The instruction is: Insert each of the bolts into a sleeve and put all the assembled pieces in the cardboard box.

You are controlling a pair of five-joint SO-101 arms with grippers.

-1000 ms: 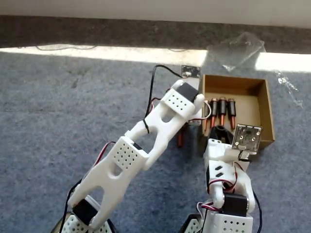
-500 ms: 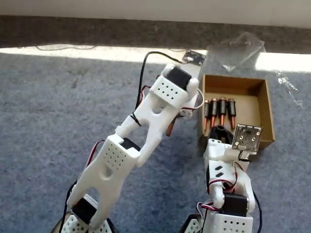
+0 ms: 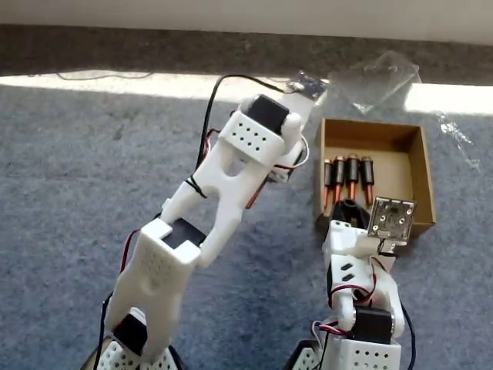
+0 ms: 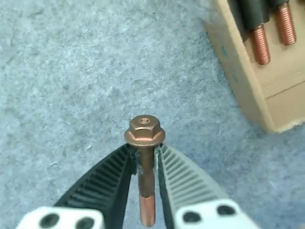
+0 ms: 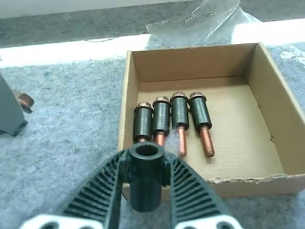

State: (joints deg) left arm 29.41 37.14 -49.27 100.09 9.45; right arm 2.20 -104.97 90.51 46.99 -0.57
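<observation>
Holding the bolt by its shank, the left gripper has both fingers closed against the metal. The hex head points away from the wrist and the threaded tip points back toward it. The right gripper is clamped around the black sleeve, whose open bore faces up. Note the governing relation: the bolt lies to the left of the sleeve, outside the left wall of the cardboard box, while the sleeve sits at the box's near wall. The two parts are well apart, and their long axes are not in line. The left arm is stretched forward over the carpet, with its wrist beside the box. The right arm is folded close to its base, so the left arm is the one with free reach. Four assembled pieces lie side by side in the box, heads toward the far wall. Expect the next move to require you to bring the threaded tip to one sleeve opening and align both axes before pushing; a tilted approach would likely jam at the rim.
</observation>
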